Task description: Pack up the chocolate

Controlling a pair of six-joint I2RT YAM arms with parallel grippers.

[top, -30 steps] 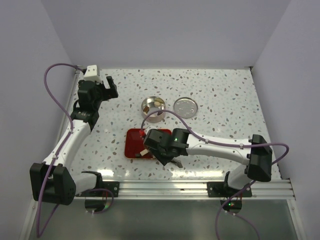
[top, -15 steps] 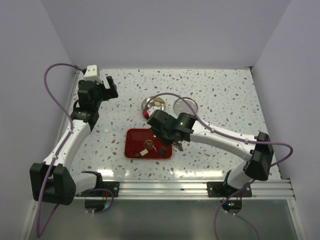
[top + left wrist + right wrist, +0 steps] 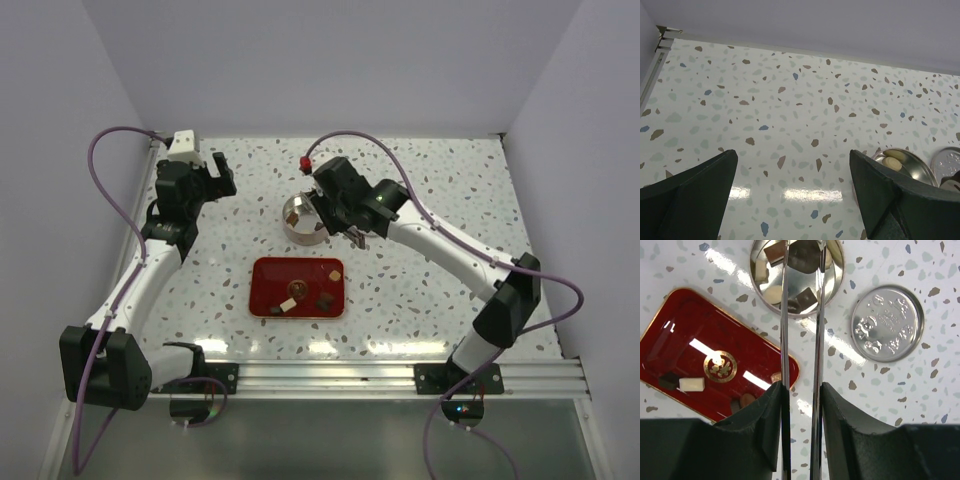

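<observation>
My right tool (image 3: pixel 801 390) is clamped on the long metal tweezers (image 3: pixel 785 330), one finger pressing each blade. The blades run straight ahead from my fingers, a narrow gap between them, out over the round tin (image 3: pixel 839 275). Their tips pass beyond the wrist view's top edge, so I cannot tell whether they pinch anything.

The chocolate (image 3: pixel 772 292) lies partly in the tin, in brown, dark and cream pieces. The rest is on the red tray (image 3: pixel 685 345), where a cream bar (image 3: pixel 691 384) lies with its long side across the tweezers' line, touching a dark piece (image 3: pixel 668 380). The other pieces are too small to show a direction. The tin's lid (image 3: pixel 887 322) lies flat on the table (image 3: pixel 920 405) just beside the tin.

My left tool (image 3: pixel 792 155) hangs wide open and holds nothing, above the table's far left.
</observation>
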